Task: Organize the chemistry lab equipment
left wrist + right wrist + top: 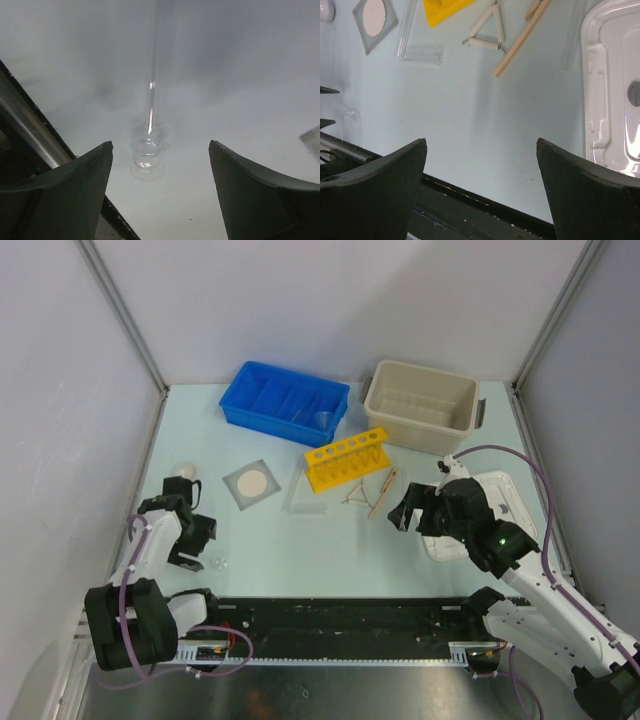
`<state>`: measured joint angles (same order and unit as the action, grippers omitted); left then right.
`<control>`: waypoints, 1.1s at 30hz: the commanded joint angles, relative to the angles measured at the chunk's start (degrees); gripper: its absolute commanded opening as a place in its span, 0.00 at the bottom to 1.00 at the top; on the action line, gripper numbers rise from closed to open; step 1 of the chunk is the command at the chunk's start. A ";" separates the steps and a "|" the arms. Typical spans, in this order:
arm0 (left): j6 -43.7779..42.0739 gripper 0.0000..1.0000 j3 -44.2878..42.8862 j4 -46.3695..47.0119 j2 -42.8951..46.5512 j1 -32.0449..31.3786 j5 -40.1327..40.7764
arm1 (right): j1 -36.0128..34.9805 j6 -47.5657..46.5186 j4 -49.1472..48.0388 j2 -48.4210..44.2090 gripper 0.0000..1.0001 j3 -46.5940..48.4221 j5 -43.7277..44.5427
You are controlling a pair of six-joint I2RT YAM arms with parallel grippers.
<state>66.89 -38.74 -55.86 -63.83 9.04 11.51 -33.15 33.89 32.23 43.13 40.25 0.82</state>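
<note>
Yellow rack [346, 460] sits on pale green table [300, 550] between grey panels [340, 300]

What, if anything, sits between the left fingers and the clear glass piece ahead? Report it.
Nothing visible does. The clear glass piece lies on bare table just ahead of the open left fingers, roughly in line with the gap between them.

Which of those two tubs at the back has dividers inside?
The blue bin, on the left: partitions split its inside into compartments. The beige tub beside it is one undivided space.
</note>
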 commanded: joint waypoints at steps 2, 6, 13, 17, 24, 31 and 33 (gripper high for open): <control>3.65 0.83 1.67 -2.70 -2.01 0.37 -1.23 | -0.08 -0.25 -1.71 0.08 0.96 0.00 0.58; 3.98 0.82 2.11 -2.91 -3.43 0.27 -1.18 | -0.14 -0.25 -1.96 0.47 0.96 0.00 0.50; 5.71 0.80 2.62 -2.66 -5.94 -0.51 -3.54 | -0.15 -0.30 -2.12 0.63 0.96 -0.16 0.66; 7.27 0.79 2.47 -2.59 -6.84 -2.28 -4.76 | -0.16 -0.24 -2.08 0.55 0.96 -0.17 0.74; 8.20 0.75 3.33 -1.80 -9.04 -3.70 -6.02 | -0.16 0.02 -2.46 0.19 0.96 -0.59 0.46; 8.09 0.65 3.15 -1.54 -9.40 -4.02 -5.55 | -0.16 -0.04 -2.78 -0.26 0.96 -0.70 0.18; 7.82 0.62 2.82 -1.49 -9.12 -4.07 -4.64 | -0.10 -0.11 -2.85 -0.38 0.96 -0.70 0.13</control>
<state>73.14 -35.64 -56.77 -73.36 5.43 5.34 -33.15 33.93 31.38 43.62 39.64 0.82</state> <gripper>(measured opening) 0.640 0.962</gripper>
